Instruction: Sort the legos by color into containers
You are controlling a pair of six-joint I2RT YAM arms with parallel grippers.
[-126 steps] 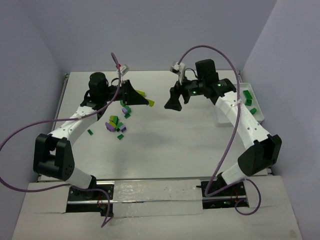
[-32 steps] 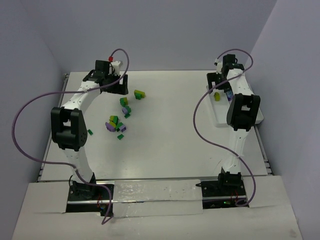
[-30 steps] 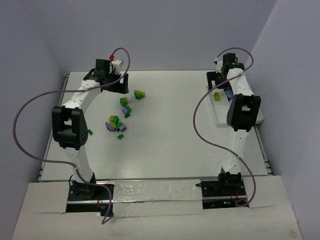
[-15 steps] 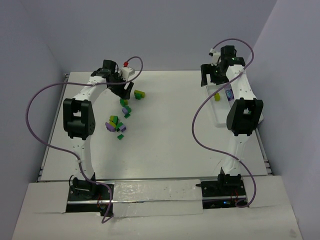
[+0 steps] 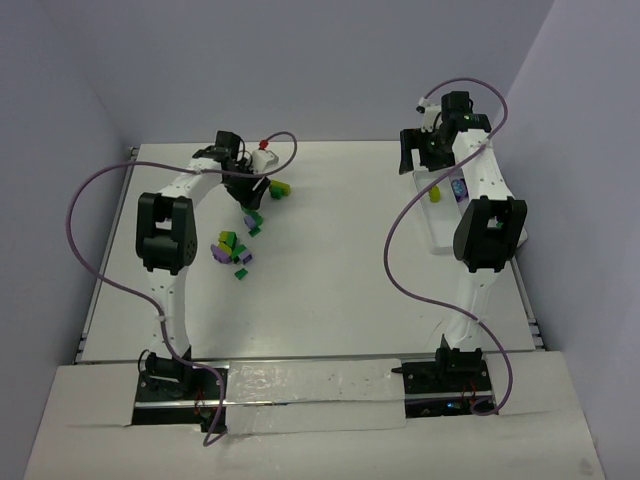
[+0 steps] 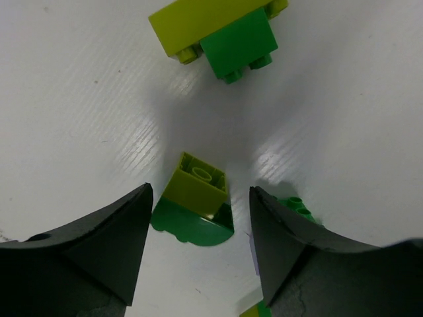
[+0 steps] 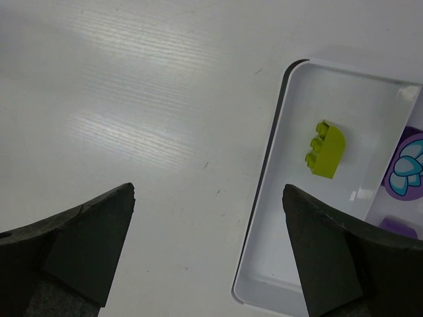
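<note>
Left pincer (image 6: 201,198) low over the worktop (image 6: 79,99), fingers apart. A two-tone brick (image 6: 196,205), yellow-green over dark green, lies between them, unclamped. Just beyond it sits a yellow-green and green pair (image 6: 221,30); more legos (image 5: 232,250) lie scattered nearer the arm bases. Right pincer (image 7: 209,190) spread wide, holding nothing, above the worktop beside the white tray (image 7: 291,244) — one yellow-green brick (image 7: 326,149) inside, purple pieces (image 7: 404,165) at its far side.

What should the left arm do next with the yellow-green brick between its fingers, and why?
Probably close the left gripper on the yellow-green brick: its open jaws straddle it, gaps on both sides. A dark green piece touches it, so that may lift too.
</note>
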